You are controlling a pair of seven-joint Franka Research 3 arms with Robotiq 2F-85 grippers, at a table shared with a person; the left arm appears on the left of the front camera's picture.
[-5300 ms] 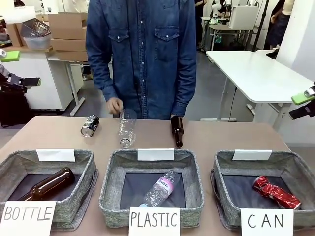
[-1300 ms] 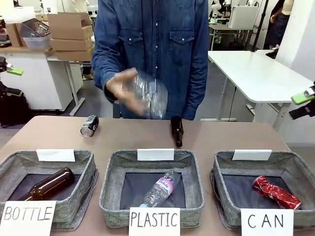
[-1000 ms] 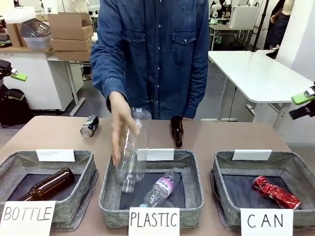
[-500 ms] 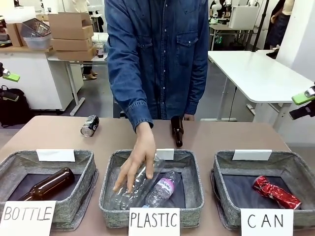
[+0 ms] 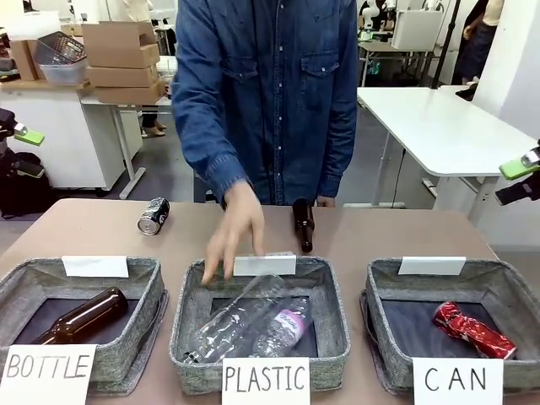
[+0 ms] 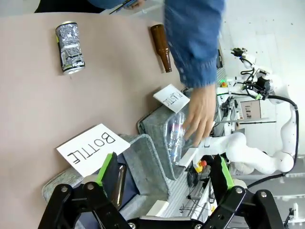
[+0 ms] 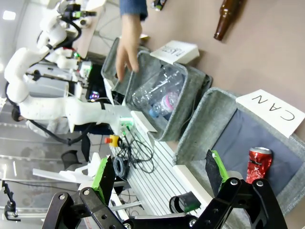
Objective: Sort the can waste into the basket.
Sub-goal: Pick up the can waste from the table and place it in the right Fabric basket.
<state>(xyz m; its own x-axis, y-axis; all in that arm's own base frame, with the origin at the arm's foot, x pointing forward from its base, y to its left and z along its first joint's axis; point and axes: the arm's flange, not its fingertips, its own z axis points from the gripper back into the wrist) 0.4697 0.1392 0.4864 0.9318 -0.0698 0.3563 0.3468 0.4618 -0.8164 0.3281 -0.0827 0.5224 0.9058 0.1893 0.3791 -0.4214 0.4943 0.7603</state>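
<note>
"Counting from the biggest down, what do you get?"

"One desk (image 5: 405, 232). One person (image 5: 270, 84) stands at its far side, with one hand (image 5: 232, 232) hanging over the far rim of the middle basket. Three grey baskets sit in a row along the near edge: the BOTTLE basket (image 5: 25, 278), the PLASTIC basket (image 5: 333, 312), and the CAN basket (image 5: 384, 283) on the robot's right."

"Bottles?"

"Four, all lying down. The near brown bottle (image 5: 84, 316) is in the BOTTLE basket. The far brown bottle (image 5: 303, 224) is on the bare desk beyond the PLASTIC basket. The left plastic bottle (image 5: 232, 316) and the right plastic bottle (image 5: 287, 325) lie side by side in the PLASTIC basket."

"And cans?"

"Two. The red can (image 5: 472, 330), crumpled, lies in the right half of the CAN basket, its long axis slanting from far-left to near-right. The dark can (image 5: 153, 215) lies on the desk beyond the BOTTLE basket, well apart from the CAN basket. Its axis runs nearly front to back, silver end toward the robot."

"Pincers?"

"Two. The left pincer (image 6: 164, 167) and the right pincer (image 7: 157, 164) both have their fingers spread wide, raised off the desk."
</note>
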